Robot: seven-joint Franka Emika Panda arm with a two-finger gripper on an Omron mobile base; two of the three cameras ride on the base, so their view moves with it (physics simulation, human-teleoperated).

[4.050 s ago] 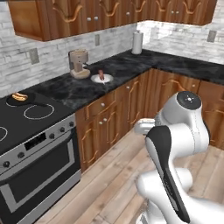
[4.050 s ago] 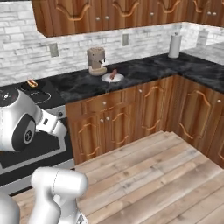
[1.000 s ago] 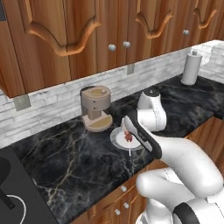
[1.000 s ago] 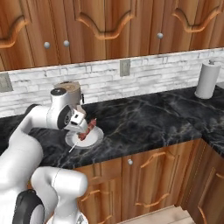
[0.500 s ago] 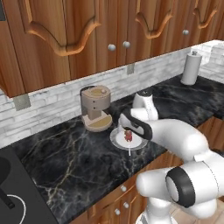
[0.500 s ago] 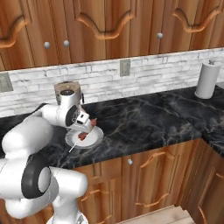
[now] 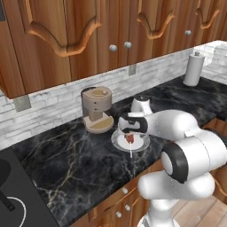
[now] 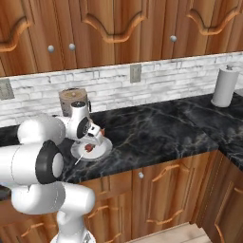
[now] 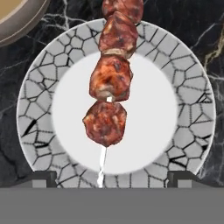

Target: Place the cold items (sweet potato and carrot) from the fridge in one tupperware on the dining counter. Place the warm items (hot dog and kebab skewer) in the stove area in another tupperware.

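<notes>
The kebab skewer (image 9: 109, 83), several browned meat chunks on a thin stick, lies on a white plate (image 9: 188, 113) with a cracked-mosaic rim on the black marble counter. My gripper (image 9: 112, 178) hangs open just above it, one dark fingertip on each side of the stick's bare end, touching nothing. The base views show the same: gripper (image 7: 128, 132) low over the kebab skewer (image 7: 130, 138) and plate (image 7: 144, 142), and likewise gripper (image 8: 91, 141), skewer (image 8: 88, 148), plate (image 8: 103, 148). The sweet potato, carrot, hot dog and tupperware are out of view.
A brown coffee machine (image 7: 97, 108) (image 8: 73, 102) stands just behind the plate, its round base (image 9: 17, 17) close to the rim. A paper towel roll (image 7: 193, 68) (image 8: 223, 86) stands far right. The stove top (image 7: 9, 195) lies to the left.
The base has driven up to the counter since the oldest frames. In the last second the hand has come down over the plate, closer to the skewer. The jaws have stayed open.
</notes>
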